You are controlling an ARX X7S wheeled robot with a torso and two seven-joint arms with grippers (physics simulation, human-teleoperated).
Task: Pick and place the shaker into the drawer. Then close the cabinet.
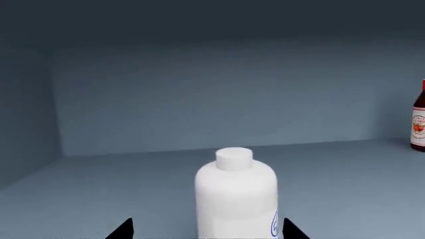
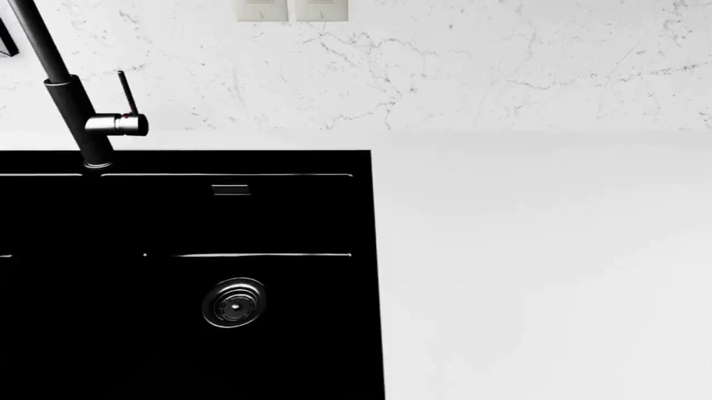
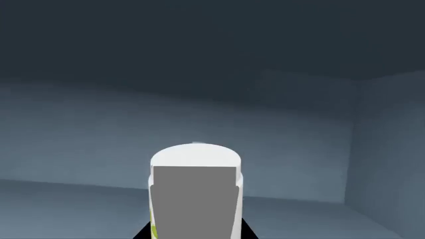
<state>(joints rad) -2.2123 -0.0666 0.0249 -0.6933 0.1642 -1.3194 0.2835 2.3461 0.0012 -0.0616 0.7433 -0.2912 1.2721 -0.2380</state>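
Note:
The shaker (image 3: 195, 194), white with a domed top and a grey panel, fills the low middle of the right wrist view. My right gripper (image 3: 196, 234) is shut on it, with both dark fingertips against its sides. Behind it are the plain blue-grey walls and floor of the cabinet (image 3: 285, 149). In the left wrist view my left gripper (image 1: 207, 231) stands open around a white capped bottle (image 1: 236, 194) with a blue mark; there is a wide gap on one side of it. The cabinet (image 1: 199, 99) surrounds it too. The cabinet fronts are out of view.
A red sauce bottle (image 1: 418, 119) stands upright on the cabinet floor at the edge of the left wrist view. The head view shows only a black sink (image 2: 373, 250), a dark faucet (image 2: 67, 100) and the white countertop (image 2: 534, 250); neither arm shows there.

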